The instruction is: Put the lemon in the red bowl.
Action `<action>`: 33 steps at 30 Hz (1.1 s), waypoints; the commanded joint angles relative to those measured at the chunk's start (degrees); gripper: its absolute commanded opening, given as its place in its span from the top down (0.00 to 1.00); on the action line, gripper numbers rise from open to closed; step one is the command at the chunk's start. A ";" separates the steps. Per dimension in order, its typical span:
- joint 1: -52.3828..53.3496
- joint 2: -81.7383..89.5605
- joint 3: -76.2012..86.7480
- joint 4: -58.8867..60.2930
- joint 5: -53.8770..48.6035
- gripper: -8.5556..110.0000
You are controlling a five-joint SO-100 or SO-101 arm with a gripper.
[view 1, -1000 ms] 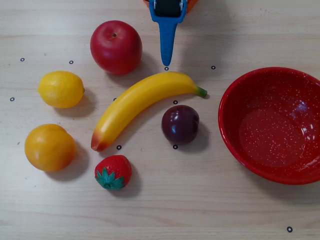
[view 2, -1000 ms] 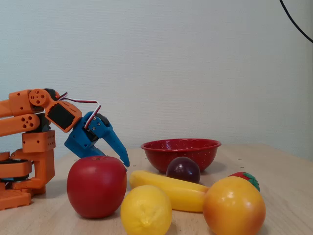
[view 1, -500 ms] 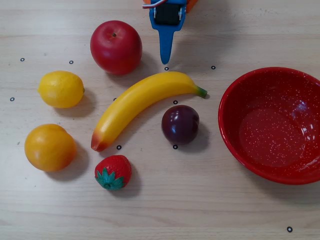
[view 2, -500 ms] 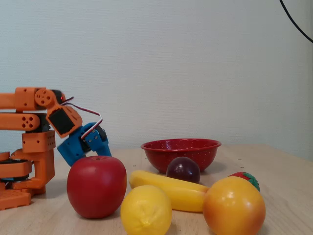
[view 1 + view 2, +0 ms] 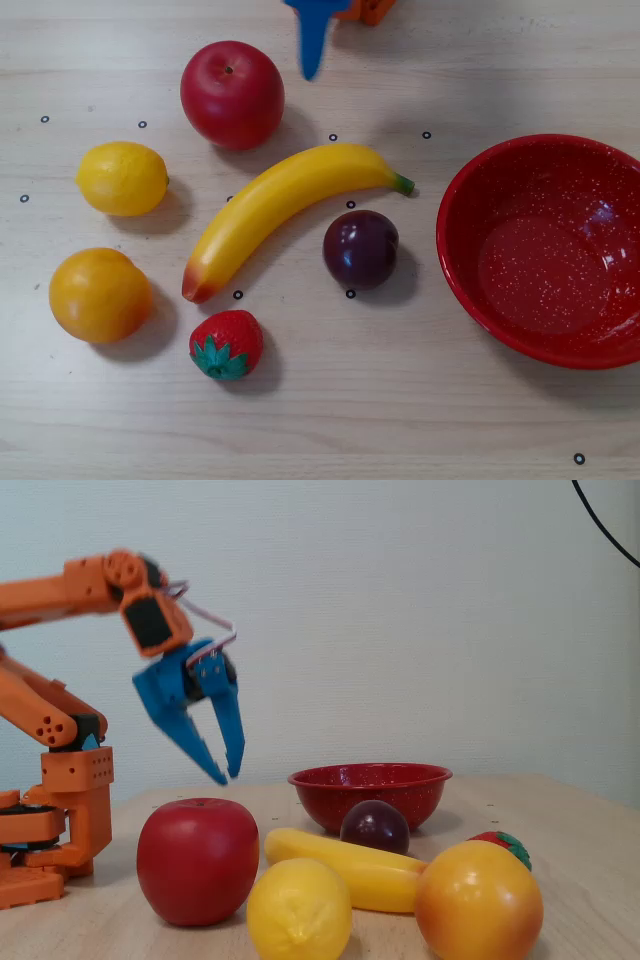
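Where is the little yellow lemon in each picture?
Overhead view: the lemon lies at the left, above the orange fruit and left of the banana.
Fixed view: the lemon sits at the bottom centre, closest to the camera.
Shared landmark: the red apple is its neighbour in both.

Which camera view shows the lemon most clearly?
The overhead view: the lemon lies whole and unobstructed, left of the banana. The fixed view shows it close in front, with its bottom cut by the frame edge.
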 commanded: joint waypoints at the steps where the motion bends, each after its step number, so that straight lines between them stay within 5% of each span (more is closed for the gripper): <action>1: -2.29 -5.36 -13.62 3.60 1.49 0.93; 23: -22.59 -49.04 -66.09 27.42 7.56 0.91; 33: -31.03 -62.58 -77.17 30.06 14.06 0.78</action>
